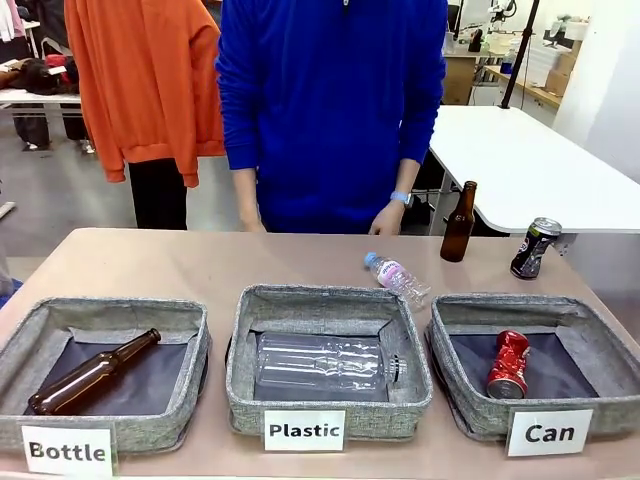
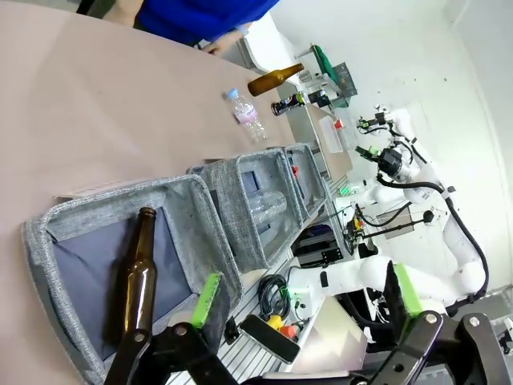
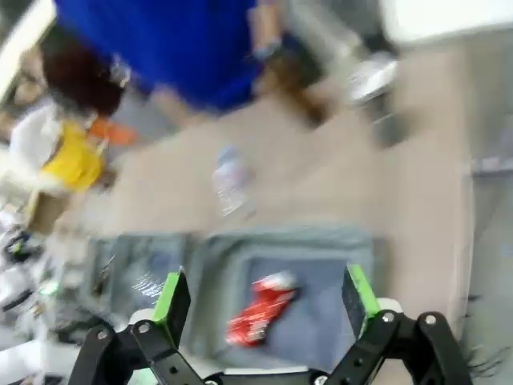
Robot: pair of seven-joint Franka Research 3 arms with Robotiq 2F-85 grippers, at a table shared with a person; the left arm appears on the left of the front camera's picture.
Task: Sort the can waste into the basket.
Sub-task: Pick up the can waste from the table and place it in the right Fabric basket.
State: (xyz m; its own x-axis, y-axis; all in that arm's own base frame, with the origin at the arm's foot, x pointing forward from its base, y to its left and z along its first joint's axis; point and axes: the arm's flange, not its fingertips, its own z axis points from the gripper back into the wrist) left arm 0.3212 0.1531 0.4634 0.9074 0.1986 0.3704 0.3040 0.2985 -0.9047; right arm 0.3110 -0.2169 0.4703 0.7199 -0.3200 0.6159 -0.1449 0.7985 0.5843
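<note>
The red can point(image 1: 509, 364) lay in the basket point(image 1: 480, 418) at the lower right. The black can point(image 1: 535, 247) stood at the right edge, above it. The left gripper point(image 2: 305, 293) and right gripper point(image 3: 264, 297) were wide open and empty. The right one should go past the basket and grab the black can around its middle.

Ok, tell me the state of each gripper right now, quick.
Left gripper: open, holding nothing.
Right gripper: open, holding nothing.
</note>
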